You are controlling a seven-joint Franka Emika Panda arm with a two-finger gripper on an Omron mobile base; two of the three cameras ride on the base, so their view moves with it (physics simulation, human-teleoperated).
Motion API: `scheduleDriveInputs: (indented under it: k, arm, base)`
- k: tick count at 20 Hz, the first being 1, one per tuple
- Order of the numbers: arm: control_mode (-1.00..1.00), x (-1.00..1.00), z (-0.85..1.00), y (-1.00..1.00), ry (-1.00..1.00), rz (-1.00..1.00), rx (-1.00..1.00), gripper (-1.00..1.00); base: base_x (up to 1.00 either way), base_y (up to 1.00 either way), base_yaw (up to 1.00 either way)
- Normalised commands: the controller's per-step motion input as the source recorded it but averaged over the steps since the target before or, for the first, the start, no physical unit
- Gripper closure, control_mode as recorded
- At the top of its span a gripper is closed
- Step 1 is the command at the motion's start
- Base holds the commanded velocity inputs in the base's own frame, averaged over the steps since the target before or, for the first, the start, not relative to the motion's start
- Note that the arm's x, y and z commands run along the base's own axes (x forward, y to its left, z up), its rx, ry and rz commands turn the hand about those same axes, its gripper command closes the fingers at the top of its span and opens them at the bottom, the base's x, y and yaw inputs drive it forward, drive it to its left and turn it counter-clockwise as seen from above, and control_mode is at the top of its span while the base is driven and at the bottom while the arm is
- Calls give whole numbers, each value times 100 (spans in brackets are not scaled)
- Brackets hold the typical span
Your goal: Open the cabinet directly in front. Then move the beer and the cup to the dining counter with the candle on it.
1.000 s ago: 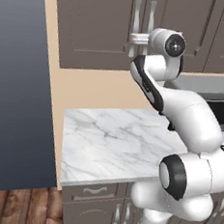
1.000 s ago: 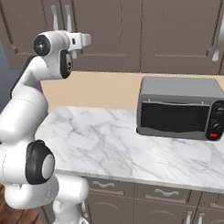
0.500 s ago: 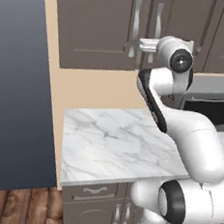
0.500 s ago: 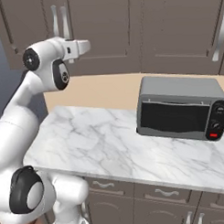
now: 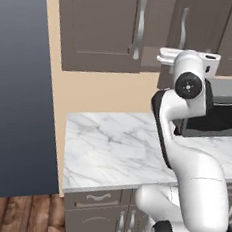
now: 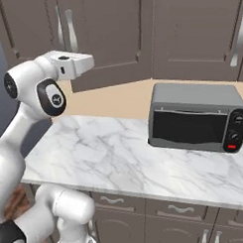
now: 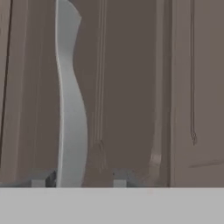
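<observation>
The cabinet (image 5: 101, 31) with dark grey-brown panelled doors hangs above the worktop. Its right door (image 6: 110, 39) stands slightly ajar, its lower edge swung out from the wall. My gripper (image 6: 90, 60) is raised at that door's long silver handle (image 7: 70, 109). In the hand view the gripper (image 7: 82, 179) straddles the handle: the left fingertip (image 7: 43, 179) is against it and the right one stands clear, so the jaws are open around it. The hand (image 5: 189, 58) shows beside the door's edge. Beer, cup, candle and dining counter are out of view.
A short marble worktop (image 5: 110, 147) lies below the cabinet, with a grey toaster oven (image 6: 195, 116) at its right. Drawer fronts (image 6: 116, 203) run under it. A dark blue-grey wall panel (image 5: 21, 79) stands to the left, and more wall cabinets (image 6: 199, 31) to the right.
The hand has pulled back and to the right at the handle, and the right cabinet door has swung out from shut to ajar. The worktop and oven have not moved.
</observation>
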Motion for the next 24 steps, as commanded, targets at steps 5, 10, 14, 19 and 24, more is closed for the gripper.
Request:
scheduleDriveInputs:
  k: [5,10,14,19,24]
  arm:
    - [-100,-100,16,-100,0,-27,4,100]
    - [-100,-84,6,-80,0,-26,9,-100]
    - [-100,-3,0,-1,1,-1,0,-100]
    - [-100,-83,-4,15,0,0,0,-100]
    - [-100,-56,1,58,-2,0,-2,-100]
  base:
    - [0,0,0]
    - [0,0,0]
    - [0,0,0]
    - [0,0,0]
    - [0,0,0]
